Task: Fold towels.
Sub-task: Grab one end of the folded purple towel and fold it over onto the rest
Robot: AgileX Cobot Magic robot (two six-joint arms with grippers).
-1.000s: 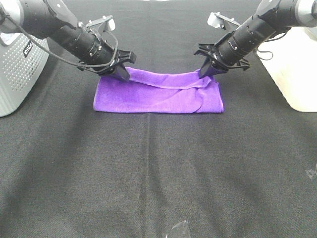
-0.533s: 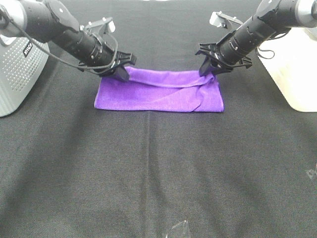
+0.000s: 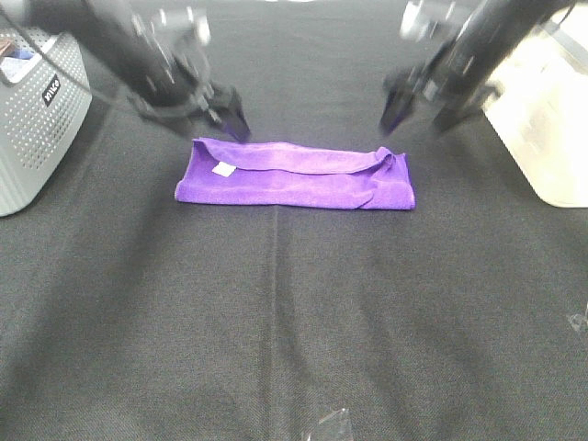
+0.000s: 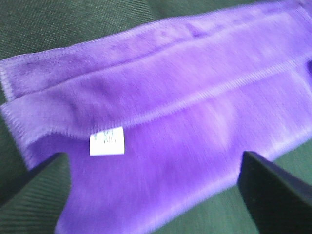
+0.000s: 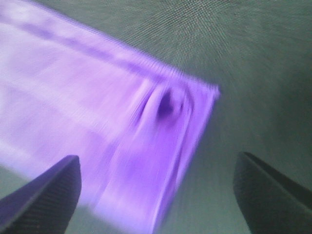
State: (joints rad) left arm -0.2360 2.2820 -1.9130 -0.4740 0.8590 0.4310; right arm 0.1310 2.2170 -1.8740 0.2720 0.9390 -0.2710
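Observation:
The purple towel point(image 3: 294, 176) lies folded into a long strip on the black cloth, with its small white tag point(image 3: 221, 168) showing near its left end. My left gripper point(image 3: 223, 115) is open and empty, just above and behind the towel's left end. My right gripper point(image 3: 415, 110) is open and empty, behind the towel's right end, and is blurred by motion. The left wrist view shows the towel point(image 4: 170, 122) and tag point(image 4: 107, 141) between the open fingertips. The right wrist view shows the towel's puckered corner point(image 5: 168, 105).
A grey perforated basket point(image 3: 32, 119) stands at the left edge. A cream box point(image 3: 542, 119) stands at the right edge. A black cloth point(image 3: 294, 322) covers the table.
Both grippers have let go of the towel's back edge and lifted up and away. The edge has dropped flat, and the white tag now shows.

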